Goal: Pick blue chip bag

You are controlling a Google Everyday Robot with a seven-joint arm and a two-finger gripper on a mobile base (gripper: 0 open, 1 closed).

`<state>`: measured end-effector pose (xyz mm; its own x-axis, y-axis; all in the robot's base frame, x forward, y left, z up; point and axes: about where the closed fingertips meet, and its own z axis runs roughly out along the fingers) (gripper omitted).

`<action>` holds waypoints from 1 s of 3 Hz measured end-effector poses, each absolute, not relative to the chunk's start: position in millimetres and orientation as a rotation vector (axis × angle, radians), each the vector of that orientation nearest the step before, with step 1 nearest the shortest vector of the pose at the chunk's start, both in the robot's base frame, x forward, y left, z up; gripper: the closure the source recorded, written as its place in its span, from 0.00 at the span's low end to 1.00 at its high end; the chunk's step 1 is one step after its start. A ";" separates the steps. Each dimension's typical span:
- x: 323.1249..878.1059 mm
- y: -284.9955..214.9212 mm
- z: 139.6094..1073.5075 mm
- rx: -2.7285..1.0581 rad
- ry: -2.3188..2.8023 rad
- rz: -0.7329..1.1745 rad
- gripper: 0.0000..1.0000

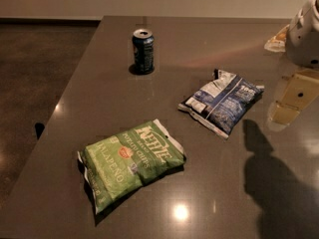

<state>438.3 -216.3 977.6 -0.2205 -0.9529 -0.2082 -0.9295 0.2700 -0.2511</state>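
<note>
The glossy dark grey table point(99, 98) carries an upright dark blue soda can point(143, 51) toward its far side. The blue chip bag point(222, 101) lies flat right of centre, and a green Kettle jalapeño bag point(130, 163) lies nearer the front. All three are well apart. A pale gripper finger shows far right. The gripper point(293, 101) hangs over the table, near the blue chip bag.

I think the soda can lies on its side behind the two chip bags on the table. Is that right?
No: the camera view shows the soda can standing upright behind the blue chip bag and green bag. The gripper is at the right edge.
</note>
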 end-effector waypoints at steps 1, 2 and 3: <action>438.3 -216.3 977.6 -1.722 2.228 -0.103 0.00; 455.8 -219.7 970.3 -1.761 2.202 -0.086 0.00; 476.2 -227.5 957.5 -1.809 2.186 -0.031 0.00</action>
<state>476.2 -227.5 957.5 -0.1600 -0.9629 -0.2172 -0.9563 0.2058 -0.2077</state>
